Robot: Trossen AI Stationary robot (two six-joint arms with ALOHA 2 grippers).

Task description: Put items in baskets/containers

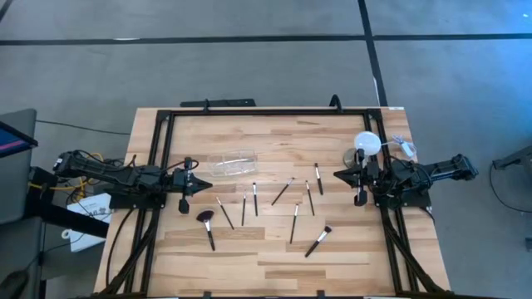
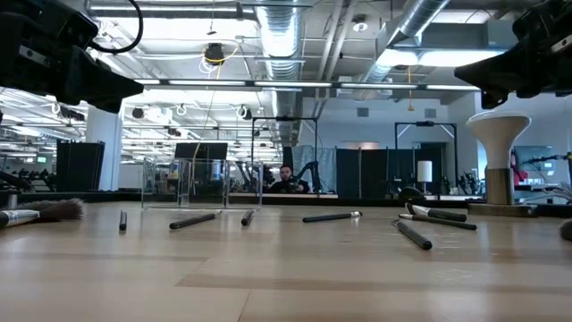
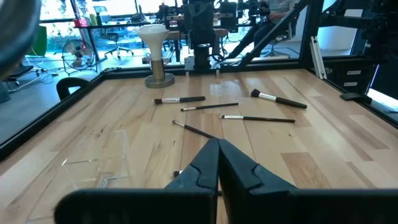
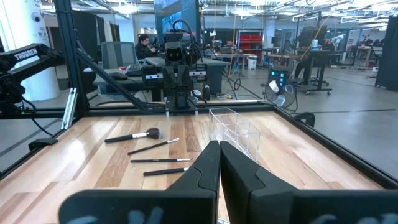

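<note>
Several slim makeup brushes (image 1: 283, 192) lie flat and scattered across the middle of the wooden table. One with a fluffy head (image 1: 206, 218) lies toward the near left. The clear container (image 1: 233, 162) stands on the table at the far left of the brushes and also shows as clear walls (image 4: 237, 130). My left gripper (image 1: 204, 188) hovers shut at the table's left side, pointing right at the brushes. My right gripper (image 1: 337, 174) hovers shut at the right side, pointing left. In the wrist views both pairs of fingers are closed, left (image 3: 218, 147) and right (image 4: 219, 147).
A white funnel shape on a stand (image 1: 366, 143) sits at the far right, close beside my right arm. A black frame (image 1: 249, 111) runs around the table's far and side edges. Bare wood lies along the near edge (image 1: 266, 270).
</note>
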